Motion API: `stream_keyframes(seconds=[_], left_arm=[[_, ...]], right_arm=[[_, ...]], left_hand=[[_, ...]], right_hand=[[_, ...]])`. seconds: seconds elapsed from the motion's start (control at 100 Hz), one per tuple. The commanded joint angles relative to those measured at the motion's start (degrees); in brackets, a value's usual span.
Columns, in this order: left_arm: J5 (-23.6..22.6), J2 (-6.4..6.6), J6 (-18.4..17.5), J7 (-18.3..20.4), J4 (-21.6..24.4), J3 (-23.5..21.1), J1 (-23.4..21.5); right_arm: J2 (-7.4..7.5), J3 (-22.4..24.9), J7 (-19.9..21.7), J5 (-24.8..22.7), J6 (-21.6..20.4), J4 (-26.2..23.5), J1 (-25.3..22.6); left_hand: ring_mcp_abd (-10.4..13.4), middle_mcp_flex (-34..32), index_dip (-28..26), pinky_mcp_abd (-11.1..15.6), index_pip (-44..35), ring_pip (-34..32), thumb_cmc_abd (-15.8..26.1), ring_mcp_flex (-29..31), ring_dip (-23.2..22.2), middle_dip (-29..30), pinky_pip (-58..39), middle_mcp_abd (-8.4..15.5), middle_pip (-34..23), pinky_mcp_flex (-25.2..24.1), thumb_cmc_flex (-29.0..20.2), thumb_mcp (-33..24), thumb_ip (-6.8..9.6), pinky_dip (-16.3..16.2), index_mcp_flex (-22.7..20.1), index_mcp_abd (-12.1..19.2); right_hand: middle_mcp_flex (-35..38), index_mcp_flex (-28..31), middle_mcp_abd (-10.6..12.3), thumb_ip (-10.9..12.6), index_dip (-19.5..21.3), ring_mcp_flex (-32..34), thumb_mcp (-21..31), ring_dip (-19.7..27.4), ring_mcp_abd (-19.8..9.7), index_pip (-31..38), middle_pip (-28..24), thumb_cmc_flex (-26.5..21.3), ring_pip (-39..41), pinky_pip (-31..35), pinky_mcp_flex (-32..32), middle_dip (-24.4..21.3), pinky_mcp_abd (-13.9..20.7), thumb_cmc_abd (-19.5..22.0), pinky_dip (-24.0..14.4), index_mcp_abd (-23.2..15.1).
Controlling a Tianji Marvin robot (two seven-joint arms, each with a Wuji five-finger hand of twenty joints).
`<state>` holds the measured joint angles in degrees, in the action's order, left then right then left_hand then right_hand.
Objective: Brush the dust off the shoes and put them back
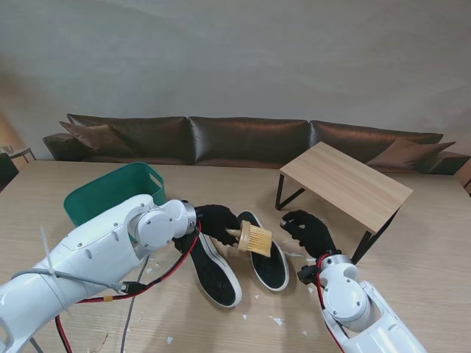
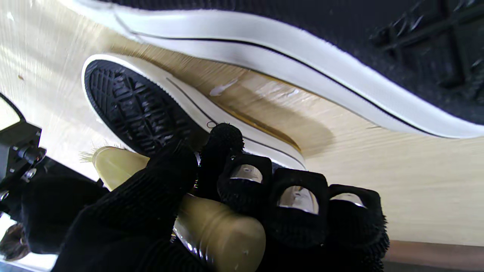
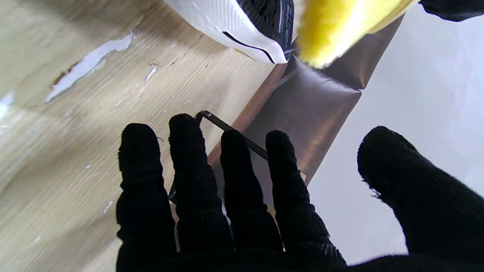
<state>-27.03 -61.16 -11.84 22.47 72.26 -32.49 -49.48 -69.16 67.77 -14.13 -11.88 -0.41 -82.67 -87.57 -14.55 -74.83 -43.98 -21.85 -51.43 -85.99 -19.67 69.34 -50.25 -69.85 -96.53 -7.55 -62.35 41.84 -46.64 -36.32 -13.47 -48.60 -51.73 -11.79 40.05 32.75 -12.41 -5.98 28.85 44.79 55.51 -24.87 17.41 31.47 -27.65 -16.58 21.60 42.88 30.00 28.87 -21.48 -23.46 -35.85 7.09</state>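
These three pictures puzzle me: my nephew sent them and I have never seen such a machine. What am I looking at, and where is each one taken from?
It is a robot with two white arms ending in black-gloved five-finger hands. The wide picture looks down from a camera on its stand; the other two come from cameras on its wrists, looking along the fingers, so they appear upside down.

On the wooden table lie two black shoes with white soles: the left shoe and the right shoe, side by side. Farther from me stand a green basket and a small low table, with pale scraps scattered about.

The left hand grips a brush with pale bristles over the right shoe. The right hand is open, holding nothing.
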Motion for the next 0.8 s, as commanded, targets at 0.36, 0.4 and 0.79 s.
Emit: stream_keyframes(seconds=[0.36, 0.4, 0.79], left_arm=[[0.21, -2.06, -3.28, 0.71, -6.70, 7.45, 7.81], [0.06, -2.12, -3.11, 0.60, -6.92, 7.61, 7.92], [-5.66, -0.44, 2.96, 1.71, -3.71, 5.57, 5.45]], right_arm=[[-0.34, -0.15, 0.78, 0.34, -0.04, 0.04, -0.09], [-0.34, -0.15, 0.80, 0.34, -0.06, 0.08, -0.07], [-0.31, -0.20, 1.01, 0.51, -0.01, 0.10, -0.09]], left_hand=[[-1.33, -2.43, 0.27, 1.86, -1.89, -3.02, 4.52, 3.18, -0.14, -0.74, -2.95, 2.28, -0.88, -0.35, -1.33, 0.58, 1.46, 1.19, -0.12, 0.15], [-1.32, -2.44, 0.30, 1.95, -1.92, -3.01, 4.46, 3.18, -0.17, -0.76, -2.98, 2.29, -0.86, -0.32, -1.38, 0.56, 1.48, 1.18, -0.10, 0.16], [-0.11, -2.62, 0.62, 2.19, -1.96, -3.98, 4.52, 3.34, -0.50, -0.71, -4.13, 2.90, -1.39, 1.38, -1.29, 0.47, 1.73, 1.21, -0.59, -0.30]], right_hand=[[-0.12, -1.61, -1.17, 0.99, -0.64, 1.09, 0.69, -0.77, 0.38, 0.87, -0.70, -0.25, 0.78, 2.30, -12.33, -0.82, -0.74, 1.01, 1.48, 0.49], [-0.08, -1.61, -1.14, 0.99, -0.66, 1.14, 0.68, -0.78, 0.39, 0.86, -0.71, -0.24, 0.80, 2.29, -12.36, -0.82, -0.75, 1.00, 1.49, 0.49], [-0.15, -1.60, -1.15, 0.99, -0.74, 1.04, 0.60, -0.77, 0.48, 0.90, -0.65, -0.24, 0.72, 2.23, -12.39, -0.85, -0.74, 1.07, 1.54, 0.48]])
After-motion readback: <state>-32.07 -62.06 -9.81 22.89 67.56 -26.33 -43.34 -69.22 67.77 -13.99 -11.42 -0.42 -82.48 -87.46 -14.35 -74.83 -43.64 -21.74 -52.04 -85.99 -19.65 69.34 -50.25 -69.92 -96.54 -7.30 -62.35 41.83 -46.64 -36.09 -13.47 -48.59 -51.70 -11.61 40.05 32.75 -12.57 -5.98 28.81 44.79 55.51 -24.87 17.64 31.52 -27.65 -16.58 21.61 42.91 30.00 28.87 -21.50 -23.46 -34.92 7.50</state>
